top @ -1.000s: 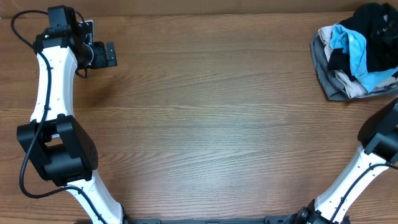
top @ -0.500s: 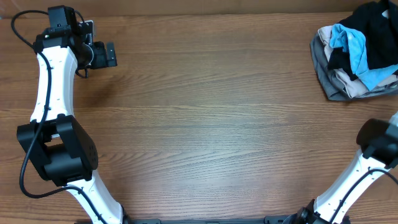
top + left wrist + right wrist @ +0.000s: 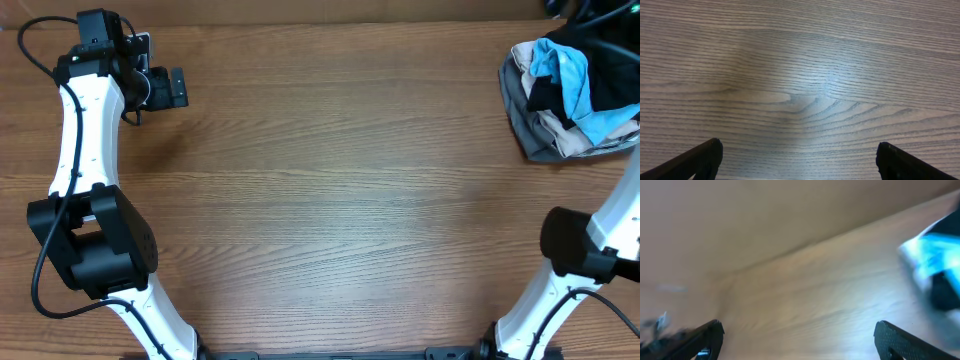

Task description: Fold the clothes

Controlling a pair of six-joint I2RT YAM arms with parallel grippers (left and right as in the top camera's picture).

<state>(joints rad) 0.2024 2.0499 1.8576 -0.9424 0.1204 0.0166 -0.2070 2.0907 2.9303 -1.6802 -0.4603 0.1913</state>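
From above, the left arm is reaching to the far left corner of the tabletop, and the left tool is sitting over bare wood, well apart from everything else. That view is not showing clearly how its jaws are standing. The left wrist camera is settling it: the two fingertips are sitting at the bottom corners of the picture, spread wide, with nothing but wood grain between them, so this tool is holding nothing. The pile of clothes is lying in the far right corner, a bundle of grey, beige and light-blue fabric. The black garment is showing as dark fabric at the back of that pile, running up to the edge of the picture; how it is lying there I cannot tell. Only the elbow and part of the right arm are showing from above, at the lower right edge, and its tool is not showing clearly there. The right wrist camera is giving what the overhead is not: the right tool is spread wide over the tabletop with nothing between its fingertips, and a smear of light blue and a dark patch are sitting at the right edge. That picture is heavily blurred, so I cannot tell whether the dark patch is the black garment
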